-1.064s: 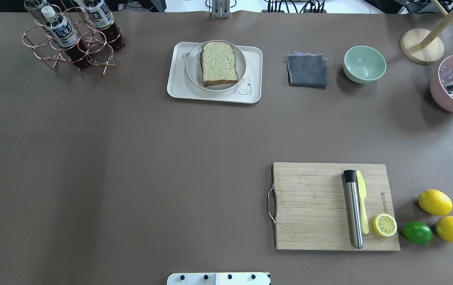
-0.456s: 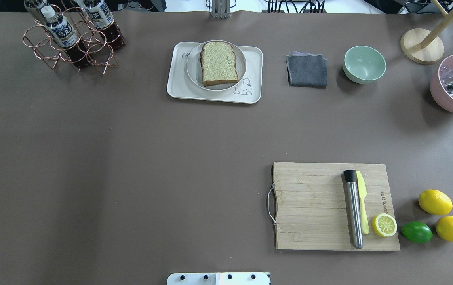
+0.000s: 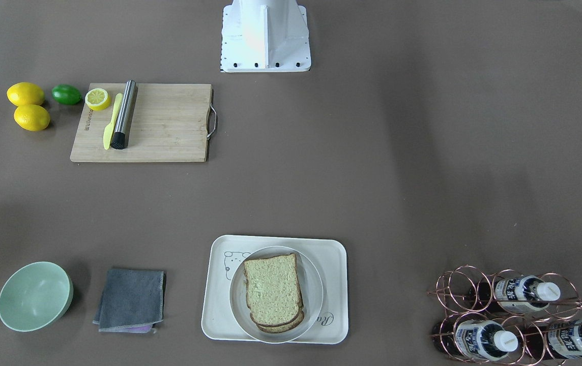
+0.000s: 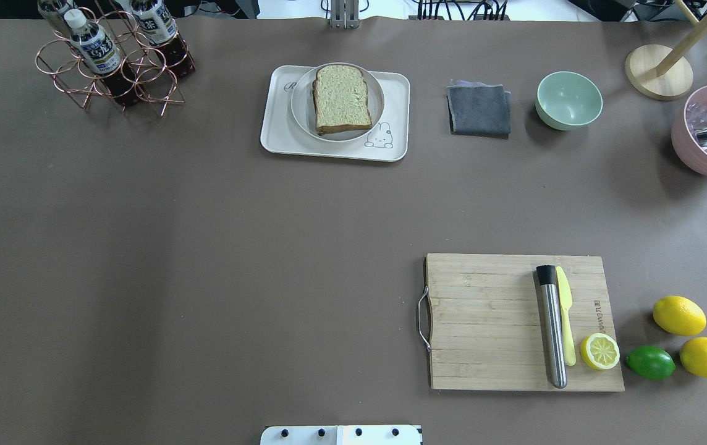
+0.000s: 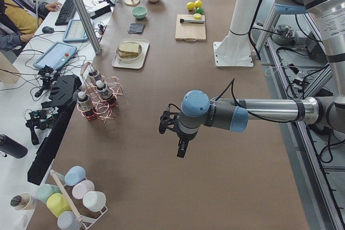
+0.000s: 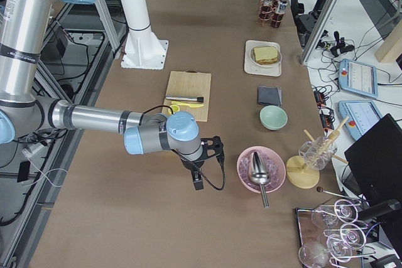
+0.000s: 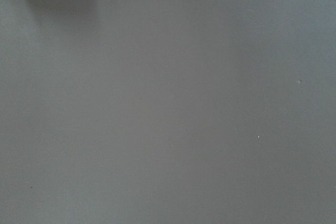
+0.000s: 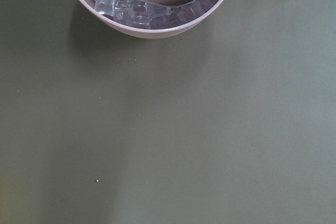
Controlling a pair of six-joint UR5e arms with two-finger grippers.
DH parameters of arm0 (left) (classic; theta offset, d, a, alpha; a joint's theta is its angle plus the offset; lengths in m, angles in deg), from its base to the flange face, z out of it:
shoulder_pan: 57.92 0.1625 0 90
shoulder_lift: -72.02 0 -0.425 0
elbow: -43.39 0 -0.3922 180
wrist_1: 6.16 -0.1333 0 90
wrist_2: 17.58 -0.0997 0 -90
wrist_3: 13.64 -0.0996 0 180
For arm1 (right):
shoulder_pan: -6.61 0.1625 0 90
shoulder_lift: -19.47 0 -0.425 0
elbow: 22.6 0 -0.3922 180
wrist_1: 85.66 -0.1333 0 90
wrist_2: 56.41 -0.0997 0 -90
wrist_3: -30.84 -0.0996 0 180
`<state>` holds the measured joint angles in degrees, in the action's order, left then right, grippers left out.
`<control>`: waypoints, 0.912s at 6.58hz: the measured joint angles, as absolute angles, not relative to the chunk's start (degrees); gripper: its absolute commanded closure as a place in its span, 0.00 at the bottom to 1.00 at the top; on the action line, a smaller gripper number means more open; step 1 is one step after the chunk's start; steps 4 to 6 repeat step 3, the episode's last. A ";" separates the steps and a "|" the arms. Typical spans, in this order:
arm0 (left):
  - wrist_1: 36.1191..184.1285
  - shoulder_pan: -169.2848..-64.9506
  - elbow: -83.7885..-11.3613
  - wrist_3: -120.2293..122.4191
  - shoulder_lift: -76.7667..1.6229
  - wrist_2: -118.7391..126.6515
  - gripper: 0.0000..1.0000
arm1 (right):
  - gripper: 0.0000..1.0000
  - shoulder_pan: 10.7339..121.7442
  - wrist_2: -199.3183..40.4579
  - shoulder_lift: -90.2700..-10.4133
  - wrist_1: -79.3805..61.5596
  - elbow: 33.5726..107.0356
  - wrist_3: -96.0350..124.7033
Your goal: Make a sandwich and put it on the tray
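Note:
Two tan bread slices (image 4: 342, 97) lie stacked on a round white dish (image 4: 301, 111), which sits on the cream tray (image 4: 335, 150) at the far middle of the table. In the front-facing view the lower slice (image 3: 291, 324) peeks out under the top one (image 3: 272, 290). The egg is hidden or out of view. My left gripper (image 5: 181, 152) shows only in the exterior left view and hangs over bare table, far from the tray. My right gripper (image 6: 198, 183) shows only in the exterior right view, beside the pink bowl. I cannot tell whether either is open or shut.
A wooden cutting board (image 4: 489, 321) holds a steel muddler (image 4: 552, 327), a yellow knife and a lemon half. Lemons and a lime (image 4: 650, 362) lie to its right. A grey cloth (image 4: 479, 110), green bowl (image 4: 568, 99), pink ice bowl (image 8: 152, 17) and bottle rack (image 4: 112, 62) stand along the far side.

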<state>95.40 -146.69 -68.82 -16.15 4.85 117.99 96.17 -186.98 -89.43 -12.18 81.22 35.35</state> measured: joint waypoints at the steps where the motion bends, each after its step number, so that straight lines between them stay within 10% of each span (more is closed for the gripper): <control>1: 95.69 -146.69 -68.88 -16.16 4.82 117.99 0.03 | 0.00 95.85 -187.03 -89.42 -12.18 81.20 35.33; 6: 95.78 -146.65 -69.52 -16.06 4.73 118.23 0.03 | 0.00 95.52 -186.94 -89.19 -12.16 81.27 35.30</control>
